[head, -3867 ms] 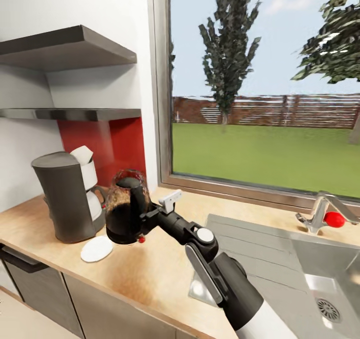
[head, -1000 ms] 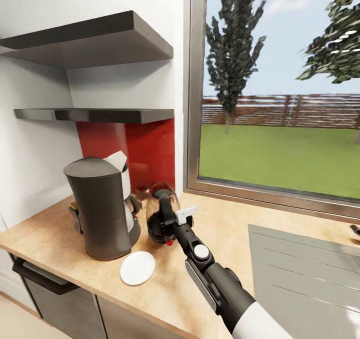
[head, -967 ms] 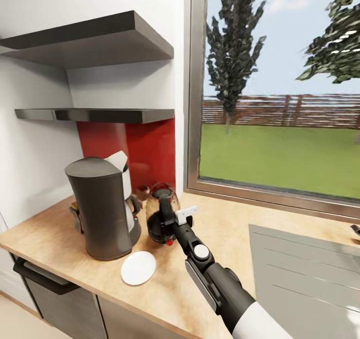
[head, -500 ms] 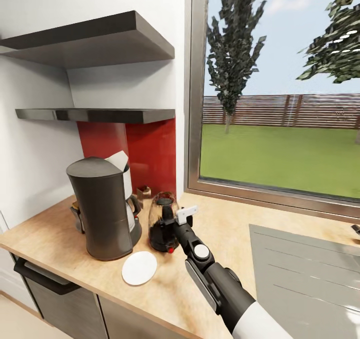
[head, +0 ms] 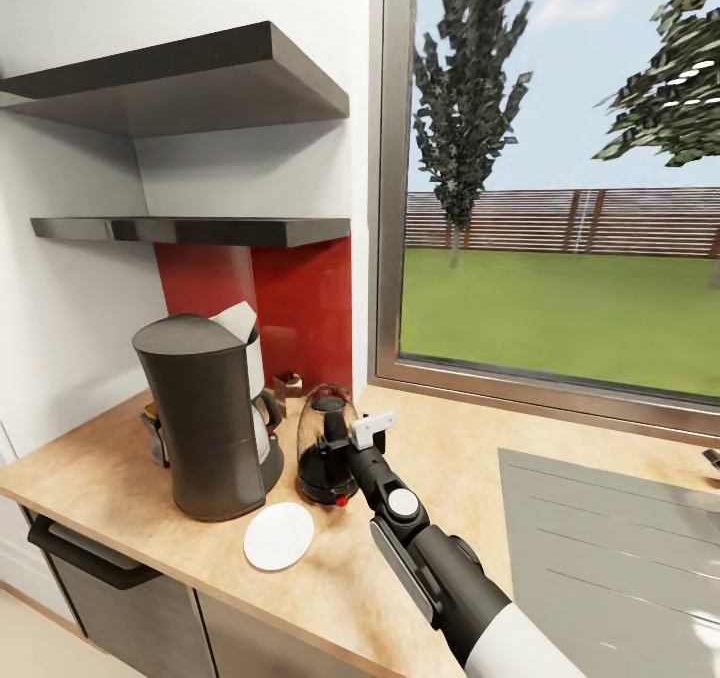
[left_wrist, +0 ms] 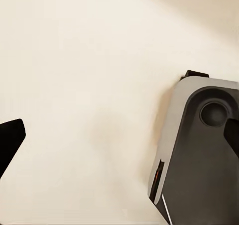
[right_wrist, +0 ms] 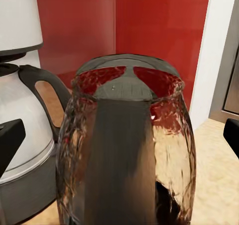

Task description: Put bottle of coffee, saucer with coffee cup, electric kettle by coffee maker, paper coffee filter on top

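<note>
The dark grey coffee maker [head: 205,423] stands on the light wood countertop [head: 455,458]. A white pointed piece, apparently the paper coffee filter [head: 236,320], sits at the back of its top. The glass electric kettle [head: 322,448] [right_wrist: 127,145] stands upright just right of it. My right gripper [head: 338,450] [right_wrist: 119,135] is open, its fingers spread wide on either side of the kettle's handle side. The white saucer [head: 279,536] lies in front, with nothing on it. A small brown bottle of coffee [head: 289,383] stands behind the kettle by the red backsplash. The coffee cup is out of view. My left gripper [left_wrist: 119,138] is open over pale floor.
Two black shelves hang on the wall, the thin lower one [head: 190,229] above the coffee maker. A steel sink [head: 610,548] takes up the counter's right side below a large window. The robot's grey base [left_wrist: 199,150] shows in the left wrist view.
Over the last second the kettle came down from a slight tilt to stand upright on the counter beside the coffee maker. Since 3.9 s ago the head camera has shifted.
</note>
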